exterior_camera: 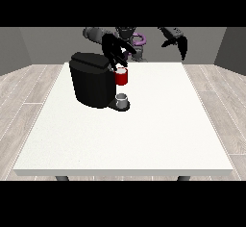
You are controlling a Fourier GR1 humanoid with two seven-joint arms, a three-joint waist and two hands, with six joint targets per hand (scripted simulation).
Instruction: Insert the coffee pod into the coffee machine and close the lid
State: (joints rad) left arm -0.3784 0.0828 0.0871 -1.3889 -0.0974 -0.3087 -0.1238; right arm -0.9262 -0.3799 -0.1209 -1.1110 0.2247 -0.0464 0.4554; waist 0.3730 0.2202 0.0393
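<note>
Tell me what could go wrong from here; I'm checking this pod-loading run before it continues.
1. The hand at the view's left is right above the red pod holder, where the top of the coffee pod shows; it may sit crooked and jam.
2. The holder juts from the black coffee machine over the small grey cup; a misplaced pod could fall there.
3. The hand at the view's right hangs raised, apart from the machine, so nothing steadies it.
</note>
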